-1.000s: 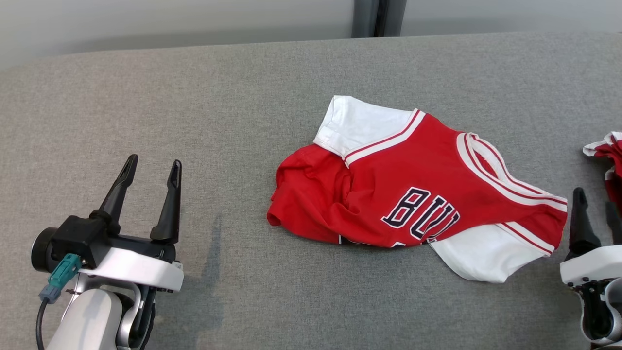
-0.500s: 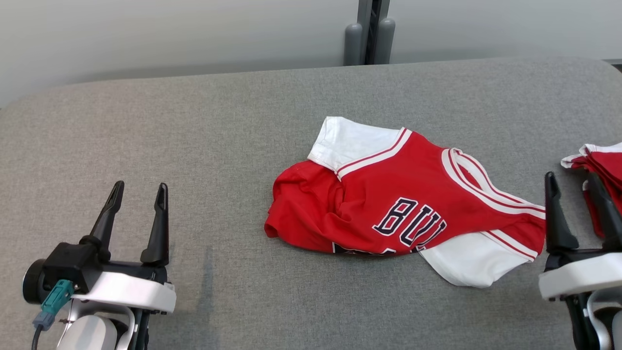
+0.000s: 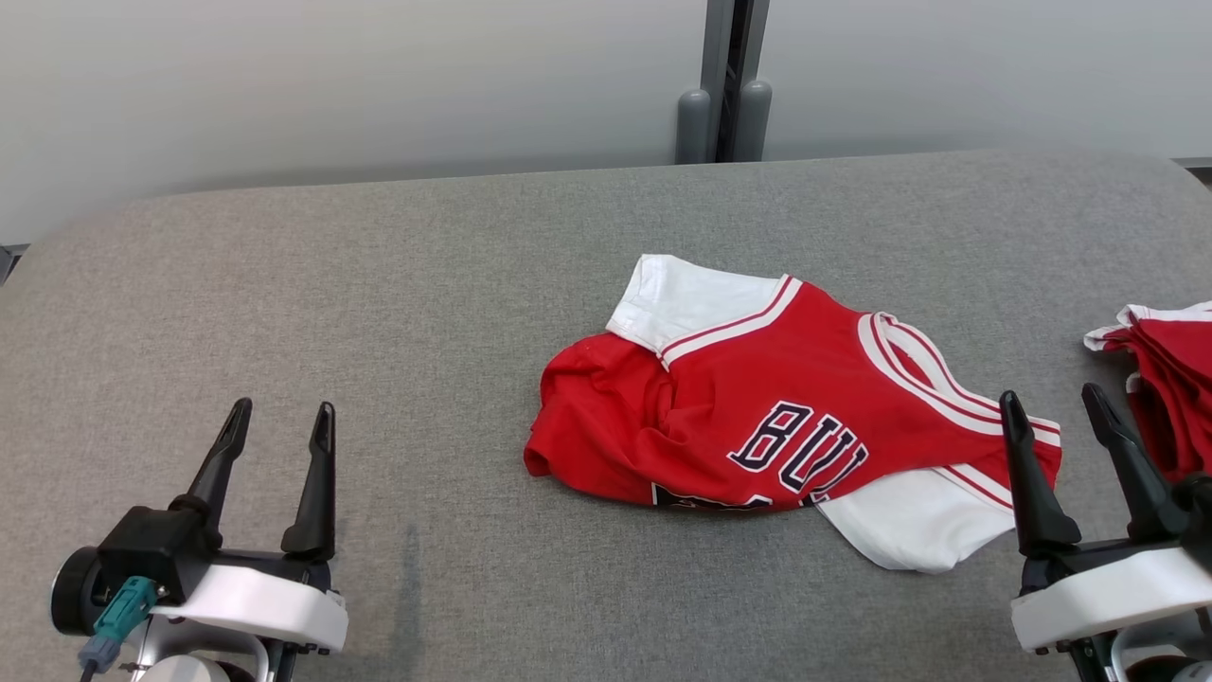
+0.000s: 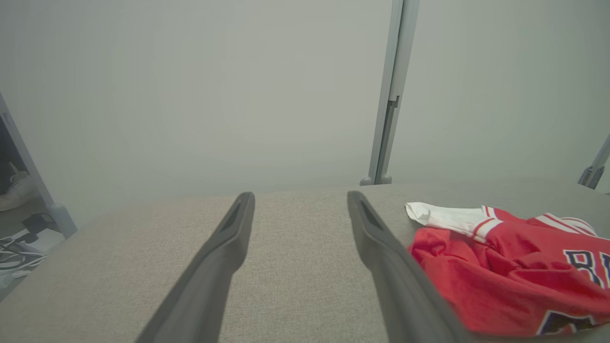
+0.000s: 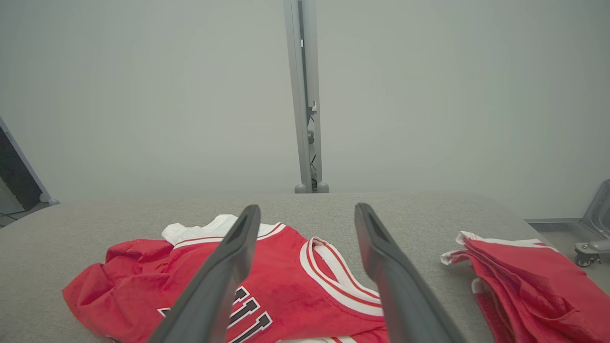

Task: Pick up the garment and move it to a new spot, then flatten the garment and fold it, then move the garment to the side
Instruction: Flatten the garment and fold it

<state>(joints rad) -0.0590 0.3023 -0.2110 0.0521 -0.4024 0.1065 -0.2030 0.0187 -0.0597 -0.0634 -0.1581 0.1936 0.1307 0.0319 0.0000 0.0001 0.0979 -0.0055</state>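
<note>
Jersey (image 3: 776, 417) lies crumpled on the table (image 3: 379, 284), well off to the right of the left gripper (image 3: 284, 405) and just left of, and partly in front of, the right gripper (image 3: 1053, 392). In the head view the right gripper's left finger overlaps the jersey's right edge; can't tell if it touches. Both grippers are spread wide and hold nothing.

Handling, my guess: thin, light, soft knit with no stiffness. It will sag and drape from any pinch, and may slide a bit on the felt-like top. Not fragile. The left half is bunched in folds, so a one-point lift would leave it tangled.

Where to grab: the shoulder by the collar (image 3: 918, 360) sits right ahead of the right gripper, and the white sleeve (image 3: 909, 521) is just to its left; both are good trimmed edges. The left gripper would need to travel right to the bunched red hem or the far sleeve (image 3: 691, 294). Pinch one layer at an edge, not the lump.

A second red pile (image 3: 1169, 379) sits just right of the right gripper; avoid it.

Versus the earlier frame: the camera tilted up, so more wall and post (image 3: 724, 95) show. The right gripper is now fully in view with both fingers, and closer to the jersey's right edge. The left gripper keeps about the same gap. The jersey's shape is unchanged.
</note>
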